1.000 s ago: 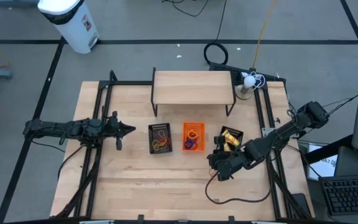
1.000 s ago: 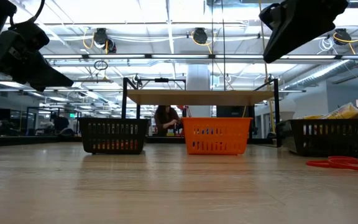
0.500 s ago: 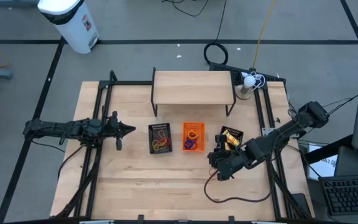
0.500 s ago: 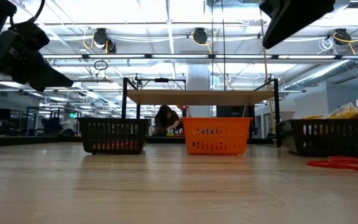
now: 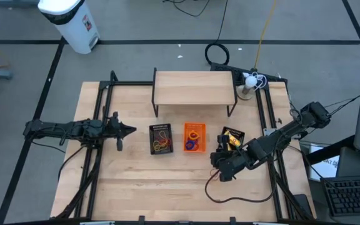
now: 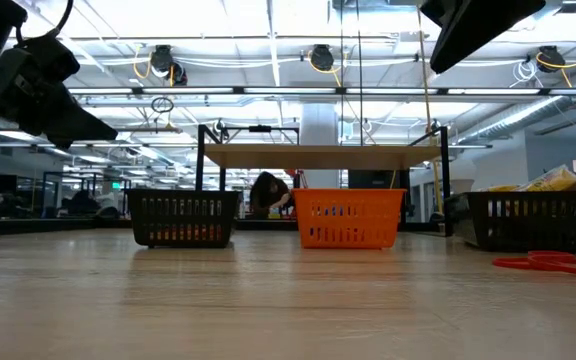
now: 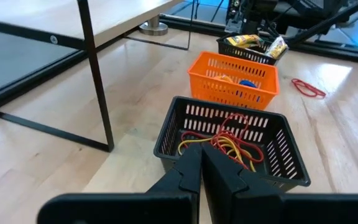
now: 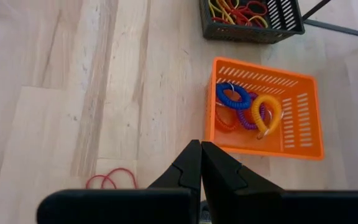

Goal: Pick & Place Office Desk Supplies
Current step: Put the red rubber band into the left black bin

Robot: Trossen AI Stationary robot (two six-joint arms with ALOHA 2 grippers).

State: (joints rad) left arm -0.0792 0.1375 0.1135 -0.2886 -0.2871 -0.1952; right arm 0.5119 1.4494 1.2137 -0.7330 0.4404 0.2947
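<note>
Red rubber bands [image 8: 109, 181] lie loose on the worktop [image 5: 136, 181]; the right gripper [image 8: 200, 163], fingers clenched empty, has risen slightly above them. Left gripper [image 7: 201, 163] waits, clenched.

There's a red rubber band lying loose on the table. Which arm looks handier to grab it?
The right arm, probably. Its right gripper hangs shut almost over the red rubber band, near the orange tray. The left gripper, also shut, waits beyond the black mesh tray, on the table's far side.
</note>
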